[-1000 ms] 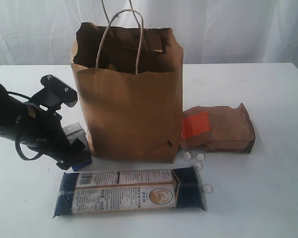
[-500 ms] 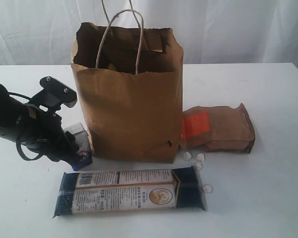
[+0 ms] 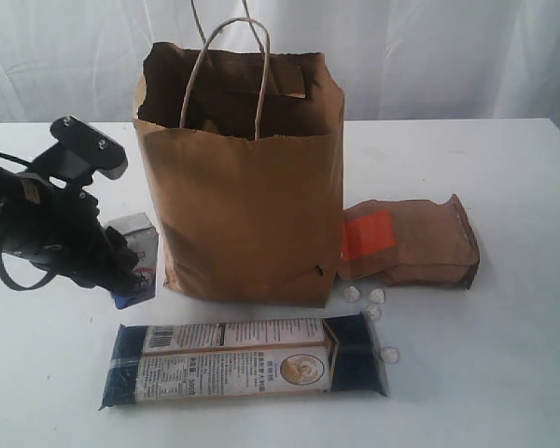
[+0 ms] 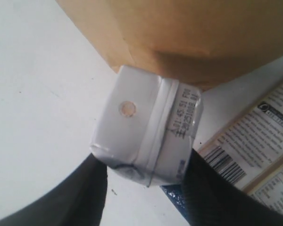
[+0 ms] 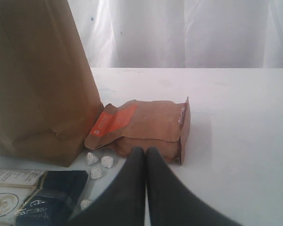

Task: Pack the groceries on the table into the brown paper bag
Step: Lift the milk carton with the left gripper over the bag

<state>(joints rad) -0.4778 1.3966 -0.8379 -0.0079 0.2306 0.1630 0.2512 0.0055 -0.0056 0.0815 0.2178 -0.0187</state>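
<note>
The brown paper bag [image 3: 247, 205] is showing matt, creased kraft paper; the small carton [image 4: 146, 134] is gleaming as smooth, glossy coated card; the noodle pack [image 3: 247, 359] is shining in slick plastic film; the pouch [image 3: 415, 243] is looking matt and papery; the table [image 3: 504, 373] is looking smooth and white.

**Left arm** [image 3: 37, 233]: matt black, rounded housing with a small tan patch on its upper side. **Camera mount** [image 3: 86, 149]: a dark, flat block with a grey front edge, fastened by two bright screws [image 3: 100, 143]. **Cable** [image 3: 17, 287]: thin and black, looping beneath the housing. **Left gripper** [image 4: 146, 162]: its left fingers [image 4: 75, 197] are broad, black and smooth. **Right gripper** [image 5: 145, 151]: its right fingers [image 5: 127, 193] are black, slim and rounded, tapering toward the tips.
</note>
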